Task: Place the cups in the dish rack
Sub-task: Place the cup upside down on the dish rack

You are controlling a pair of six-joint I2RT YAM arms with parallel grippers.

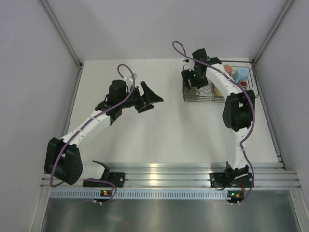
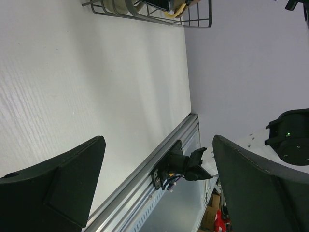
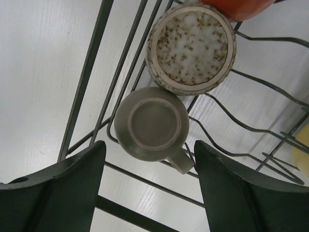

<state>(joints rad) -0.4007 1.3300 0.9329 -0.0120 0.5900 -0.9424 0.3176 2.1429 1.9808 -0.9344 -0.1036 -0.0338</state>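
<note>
The black wire dish rack [image 1: 203, 100] stands at the back right of the table. It holds a light blue cup [image 1: 241, 73], a brownish cup [image 1: 244, 83] and a yellow cup [image 1: 219, 92]. My right gripper [image 1: 193, 81] hovers over the rack's left end. In the right wrist view it [image 3: 149, 147] is open and empty, just above a grey-olive cup [image 3: 150, 123] lying upside down on the rack wires [image 3: 91, 63]. A speckled grey cup [image 3: 191, 46], also upside down, sits beside it. My left gripper [image 1: 147, 96] is open and empty above the table's middle, also seen from the left wrist [image 2: 158, 145].
An orange-red cup edge [image 3: 236, 7] and a yellow cup edge [image 3: 301, 150] show in the rack. The left wrist view shows the rack's end [image 2: 145, 12] and the right arm's base [image 2: 186, 164] on the aluminium rail. Grey walls close in the table.
</note>
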